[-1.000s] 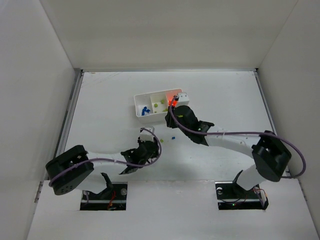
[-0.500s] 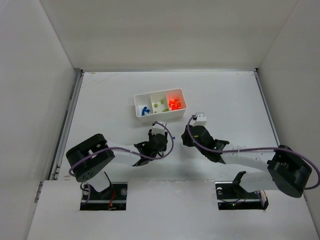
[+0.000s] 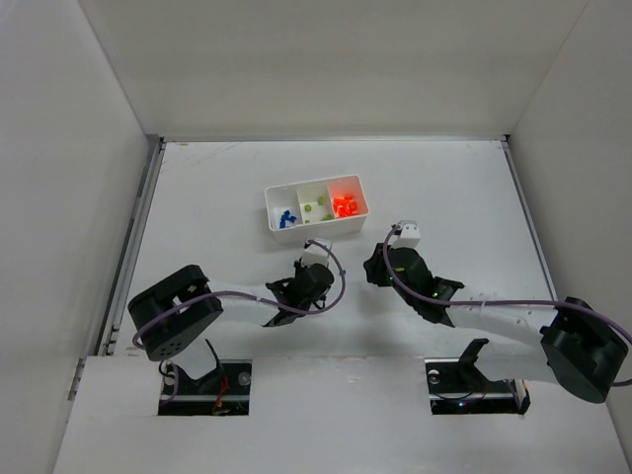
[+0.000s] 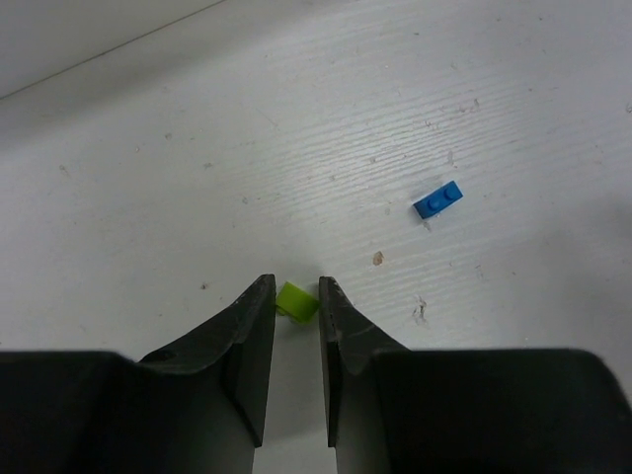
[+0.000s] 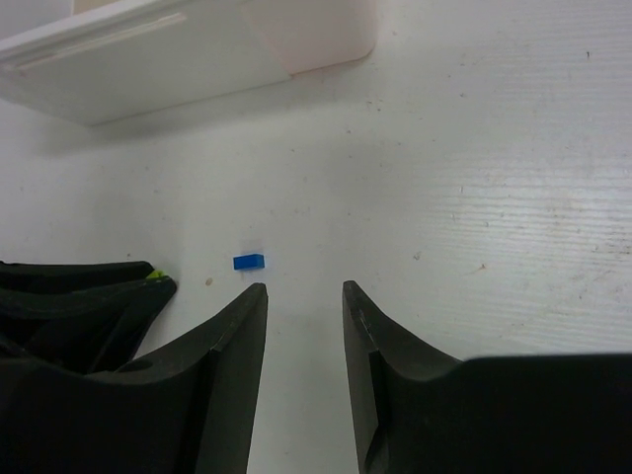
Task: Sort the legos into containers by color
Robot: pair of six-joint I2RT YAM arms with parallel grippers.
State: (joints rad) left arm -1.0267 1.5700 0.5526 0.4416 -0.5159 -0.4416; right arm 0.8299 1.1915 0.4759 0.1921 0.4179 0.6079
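A yellow-green lego [image 4: 296, 300] lies on the table between the tips of my left gripper [image 4: 295, 282], whose jaws are shut on it. A small blue lego [image 4: 437, 200] rests further ahead on the right. My right gripper [image 5: 304, 288] hovers open and empty over the table, the same blue lego [image 5: 249, 262] just beyond its left fingertip. The white tray [image 3: 318, 230] holds blue legos [image 3: 285, 217] in its left container, yellow-green ones [image 3: 316, 208] in the middle and orange ones [image 3: 345, 205] on the right. Both grippers [image 3: 316, 276] [image 3: 372, 268] sit close together below the tray.
The left arm's dark fingers [image 5: 79, 291] show at the left of the right wrist view, close to the right gripper. The tray's underside and wall [image 5: 148, 49] fill that view's top. White walls surround the table.
My right arm drew back from the tray's orange container towards the near table and opened wider. The left gripper moved right to the yellow-green lego and closed around it.
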